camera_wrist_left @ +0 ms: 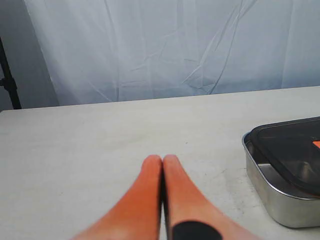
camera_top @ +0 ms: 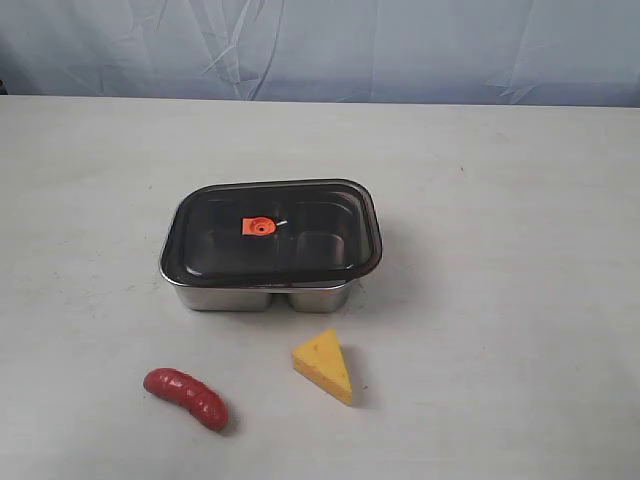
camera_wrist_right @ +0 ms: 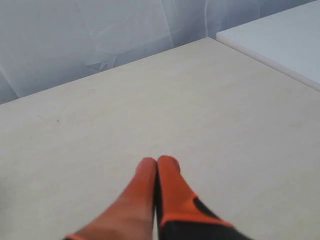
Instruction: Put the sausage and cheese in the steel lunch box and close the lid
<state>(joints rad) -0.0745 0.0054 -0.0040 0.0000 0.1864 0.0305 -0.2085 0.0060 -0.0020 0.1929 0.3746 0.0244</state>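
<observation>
The steel lunch box sits mid-table with its dark smoky lid resting on top, orange tab at the centre. In front of it lie the red sausage to the left and the yellow cheese wedge to the right. Neither gripper shows in the exterior view. In the left wrist view my left gripper is shut with nothing in it, and a corner of the lunch box and lid shows beside it. My right gripper is shut and empty over bare table.
A pale wrinkled cloth hangs behind the table. In the right wrist view a white board lies beyond the table's edge. A dark stand shows at the side of the left wrist view.
</observation>
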